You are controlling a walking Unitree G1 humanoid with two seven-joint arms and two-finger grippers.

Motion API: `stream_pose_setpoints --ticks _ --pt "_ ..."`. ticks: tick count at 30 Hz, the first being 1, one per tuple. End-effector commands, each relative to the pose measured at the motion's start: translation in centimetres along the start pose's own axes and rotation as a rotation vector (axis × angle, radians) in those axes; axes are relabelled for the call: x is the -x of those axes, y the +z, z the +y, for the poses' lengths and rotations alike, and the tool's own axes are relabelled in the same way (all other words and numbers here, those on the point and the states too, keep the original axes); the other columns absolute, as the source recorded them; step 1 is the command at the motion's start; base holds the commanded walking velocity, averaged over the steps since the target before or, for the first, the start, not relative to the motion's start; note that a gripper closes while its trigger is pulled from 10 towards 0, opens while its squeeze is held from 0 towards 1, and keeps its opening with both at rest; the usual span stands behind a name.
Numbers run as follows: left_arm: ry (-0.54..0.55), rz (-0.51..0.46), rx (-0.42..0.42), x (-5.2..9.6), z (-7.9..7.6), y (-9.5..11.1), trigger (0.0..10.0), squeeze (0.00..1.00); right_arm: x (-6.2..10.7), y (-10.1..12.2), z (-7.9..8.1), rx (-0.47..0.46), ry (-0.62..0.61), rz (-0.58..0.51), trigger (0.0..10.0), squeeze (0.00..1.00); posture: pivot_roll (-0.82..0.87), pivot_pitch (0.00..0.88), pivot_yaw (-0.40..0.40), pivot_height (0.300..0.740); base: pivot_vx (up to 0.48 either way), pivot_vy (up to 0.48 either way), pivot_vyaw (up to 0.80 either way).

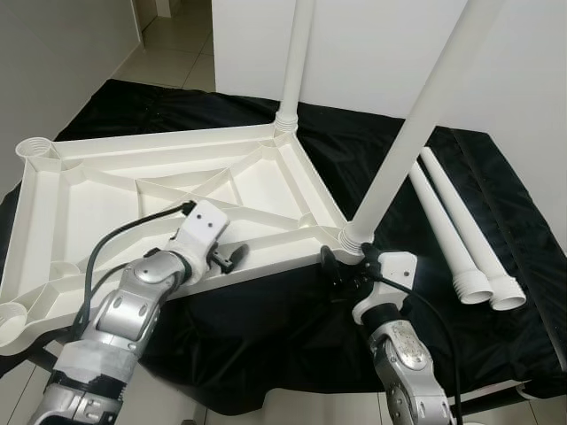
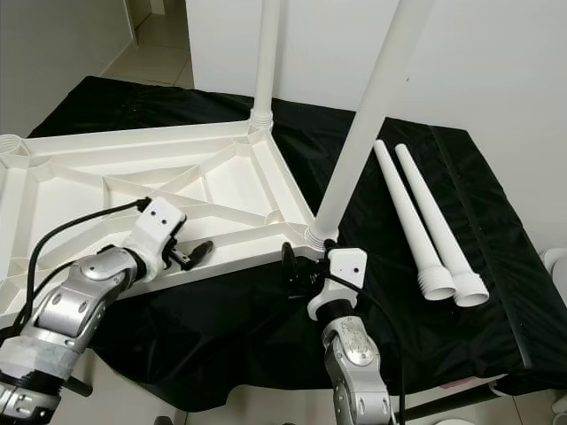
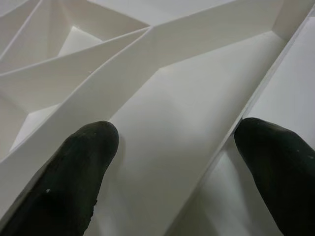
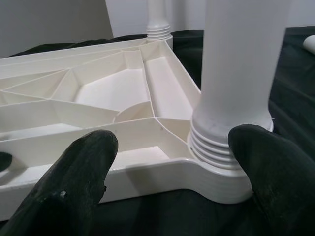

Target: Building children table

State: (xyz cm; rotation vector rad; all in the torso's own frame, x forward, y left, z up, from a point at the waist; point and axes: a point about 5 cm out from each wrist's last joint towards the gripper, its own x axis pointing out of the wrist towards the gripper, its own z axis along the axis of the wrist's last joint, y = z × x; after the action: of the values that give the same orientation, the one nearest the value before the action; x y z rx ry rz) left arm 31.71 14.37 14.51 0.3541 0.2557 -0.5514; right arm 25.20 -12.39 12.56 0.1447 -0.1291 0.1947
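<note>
So the white plastic tabletop [image 1: 159, 199] is lying upside down on a black cloth [image 1: 292, 336], ribbed underside facing up, and it hangs off the cloth's near-left edge a bit. Two legs are already standing in their corner sockets: the near leg [image 1: 416, 124] at the corner closest to the right arm, and the far leg [image 1: 297, 57] at the back corner. Both run out of the top of the head views, so their upper ends are cut off. Two empty threaded sockets show on the left side, one at the far-left corner [image 1: 35, 149] and one at the near-left corner [image 1: 11, 320], the latter partly clipped by the picture edge.

Right gripper [image 1: 341, 266] sits low at the base of the near leg, fingers spread wide. In the right wrist view one finger [image 4: 74, 182] is in front of the tabletop rim and the other one is beside the leg's ribbed collar [image 4: 221, 157], not clamped on anything as far as I can see.

Left gripper [image 1: 232, 257] is over the near rim of the tabletop, also wide open; in its wrist view one fingertip [image 3: 83, 167] rests against a rib, nothing gripped.

Two spare legs [image 1: 452, 230] lie side by side on the cloth to the right, threaded ends toward the robot, touching each other. No logos or writing that I can read anywhere. Pale floor tiles [image 1: 168, 44] at the back left.
</note>
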Motion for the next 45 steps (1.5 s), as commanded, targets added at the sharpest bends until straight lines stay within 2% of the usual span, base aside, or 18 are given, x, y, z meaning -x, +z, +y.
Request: stream_pose_setpoints --ticks 1,7,8,9,11,12,13,14,27,35,36,42,44,45 --pt "0.093 0.047 0.006 -0.1 1.1 -0.2 10.0 0.0 -0.1 0.0 0.0 0.0 0.008 0.005 10.0 0.0 0.07 0.069 -0.063 0.74 0.0 0.0 0.0" --pt "0.087 0.09 0.008 -0.6 1.7 0.4 10.0 0.0 -0.4 0.1 0.1 -0.001 0.014 0.001 10.0 0.0 0.07 0.073 -0.06 0.74 0.0 0.0 0.0" --pt "0.083 0.11 0.011 -0.7 1.8 0.5 8.9 0.0 -0.4 0.1 0.1 -0.001 0.013 -0.002 10.0 0.0 0.07 0.074 -0.057 0.74 0.0 0.0 0.0" --pt "0.083 0.11 0.011 -0.7 1.8 0.5 8.9 0.0 -0.4 0.1 0.1 -0.001 0.013 -0.002 10.0 0.0 0.07 0.074 -0.057 0.74 0.0 0.0 0.0" --pt "0.079 0.138 0.017 -1.1 2.0 0.8 3.6 0.0 -0.6 0.2 0.0 0.0 0.007 -0.01 10.0 0.0 0.06 0.075 -0.049 0.74 0.0 0.0 0.0" --pt "0.082 0.145 0.023 -1.2 2.2 0.9 1.7 0.0 -0.7 0.3 0.0 0.001 0.003 -0.013 10.0 0.0 0.06 0.076 -0.041 0.74 0.0 0.0 0.0" --pt "0.084 0.148 0.024 -1.3 2.3 1.0 0.3 0.0 -0.7 0.3 0.0 0.001 0.0 -0.015 10.0 0.0 0.06 0.076 -0.041 0.74 0.0 0.0 0.0" --pt "0.086 0.151 0.026 -1.4 2.3 1.0 0.0 0.0 -0.8 0.3 -0.1 0.0 -0.002 -0.016 10.0 0.0 0.06 0.076 -0.041 0.74 0.0 0.0 0.0" --pt "0.076 0.152 0.024 -2.0 2.6 2.1 0.0 0.0 -1.2 0.6 -0.4 0.003 -0.029 -0.029 10.0 0.0 0.04 0.076 -0.024 0.74 0.0 0.0 0.0" --pt "0.077 0.086 0.026 -2.1 2.5 3.0 0.0 0.0 -1.5 0.7 -0.4 0.006 -0.028 -0.034 10.0 0.0 0.05 0.075 -0.03 0.74 0.0 0.0 0.0" --pt "0.072 0.044 0.008 -2.2 2.3 3.6 10.0 0.0 -1.5 0.7 -0.4 0.008 -0.026 -0.033 10.0 0.0 0.05 0.076 -0.031 0.74 0.0 0.0 0.0" --pt "0.047 -0.082 -0.021 -2.2 1.3 5.3 10.0 0.0 -1.7 0.6 -0.3 0.012 -0.02 -0.032 10.0 0.0 0.05 0.081 -0.035 0.74 0.0 0.0 0.0" --pt "0.033 -0.109 0.007 -2.1 1.2 5.6 10.0 0.0 -1.8 0.7 -0.3 0.012 -0.019 -0.032 10.0 0.0 0.05 0.082 -0.035 0.74 0.0 0.0 0.0" --pt "0.017 -0.138 0.051 -2.0 1.1 5.9 10.0 1.0 -1.8 0.7 -0.3 0.013 -0.018 -0.032 10.0 0.0 0.05 0.082 -0.035 0.74 0.0 0.0 0.0"
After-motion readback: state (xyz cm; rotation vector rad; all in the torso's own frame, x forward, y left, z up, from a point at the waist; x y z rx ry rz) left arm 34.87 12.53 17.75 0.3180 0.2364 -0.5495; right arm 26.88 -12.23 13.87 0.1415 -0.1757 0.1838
